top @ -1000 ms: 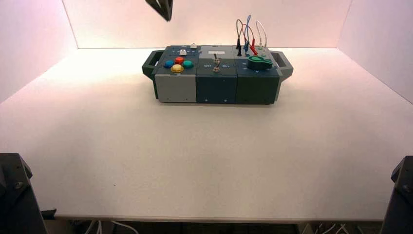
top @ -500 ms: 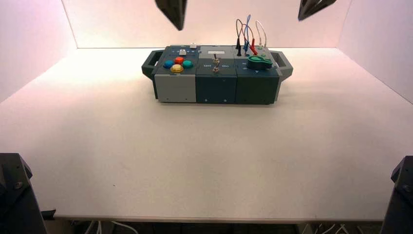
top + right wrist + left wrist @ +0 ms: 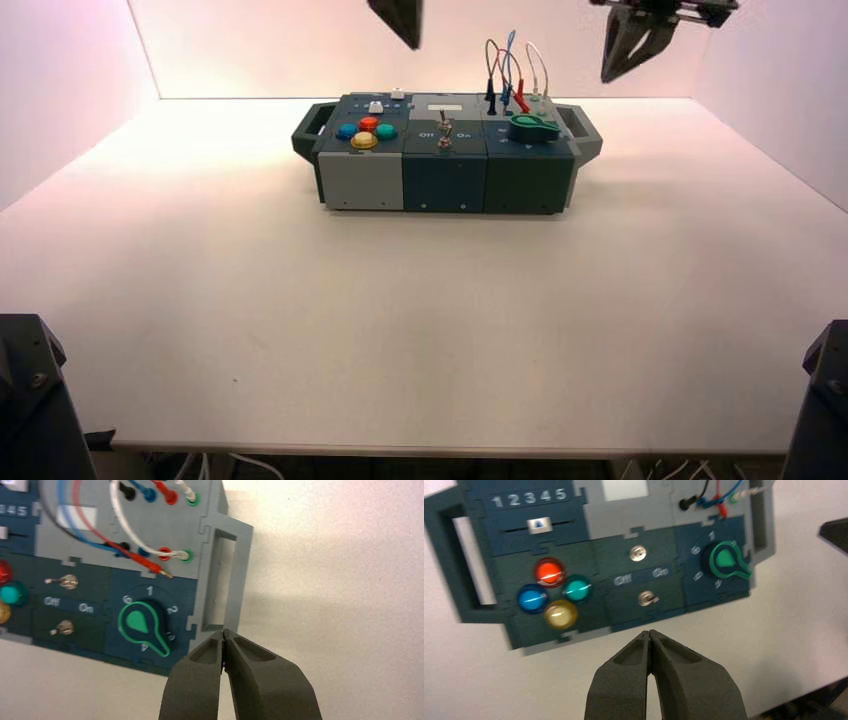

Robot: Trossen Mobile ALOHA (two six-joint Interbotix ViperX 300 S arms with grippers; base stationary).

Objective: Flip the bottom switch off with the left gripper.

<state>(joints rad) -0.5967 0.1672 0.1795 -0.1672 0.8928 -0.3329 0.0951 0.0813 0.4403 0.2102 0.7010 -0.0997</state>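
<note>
A: Where is the bottom switch?
B: Centre panel of the box, front row, below the "Off" and "On" lettering; silver toggle, round collar.
A: And the left gripper?
B: Raised over the desk, apart from the switch, fingers closed, tips together.
A: Outward from there?
B: Four coloured push buttons left, green knob right; the right gripper, fingers also closed, hovers at the right, apart from the box.
</note>
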